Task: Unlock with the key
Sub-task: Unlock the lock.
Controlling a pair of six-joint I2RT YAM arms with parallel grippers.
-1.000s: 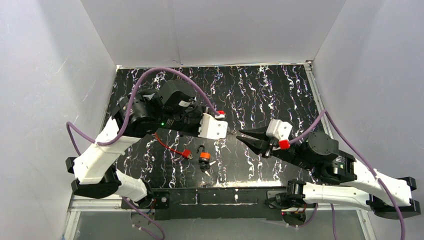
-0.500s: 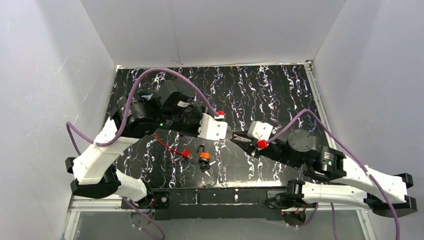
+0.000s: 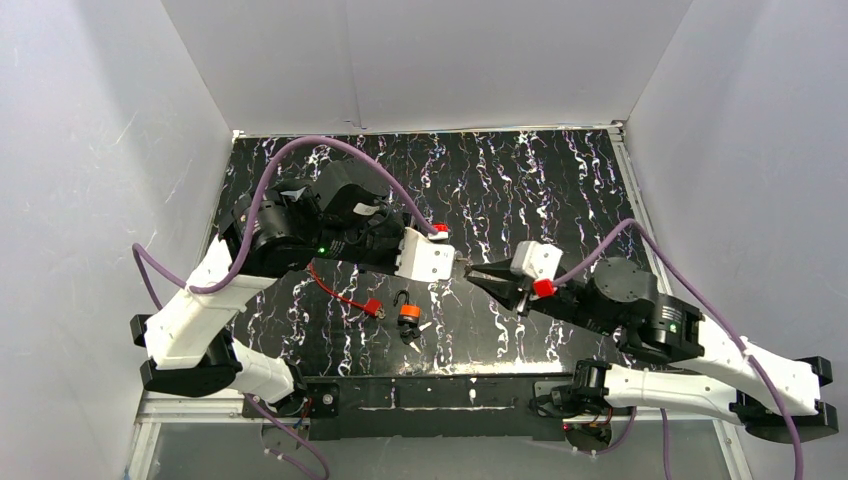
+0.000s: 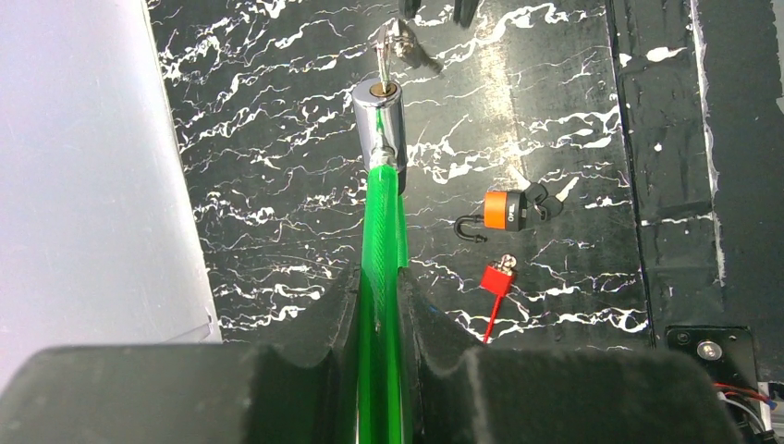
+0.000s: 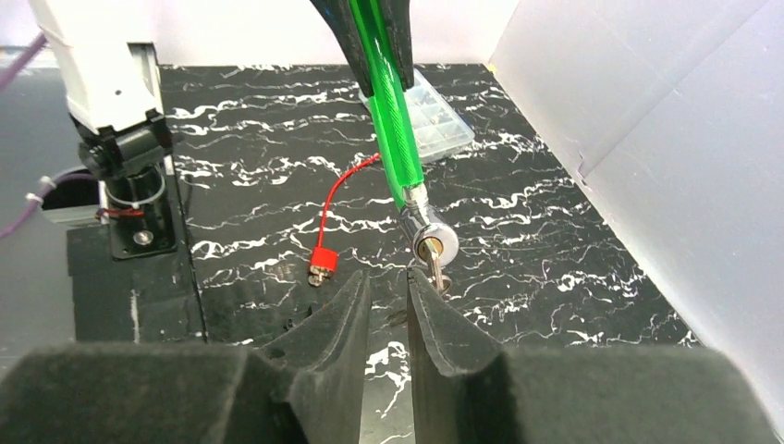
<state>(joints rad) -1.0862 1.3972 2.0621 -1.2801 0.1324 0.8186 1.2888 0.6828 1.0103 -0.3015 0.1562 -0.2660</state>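
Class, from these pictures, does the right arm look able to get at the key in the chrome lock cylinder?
Probably yes: the key juts from the chrome cylinder just ahead of the right gripper, jaws parted, nothing between them; the left gripper holds the green cable.

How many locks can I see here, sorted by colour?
Green cable lock: 1
Orange padlock: 1
Red cable lock: 1
Total: 3
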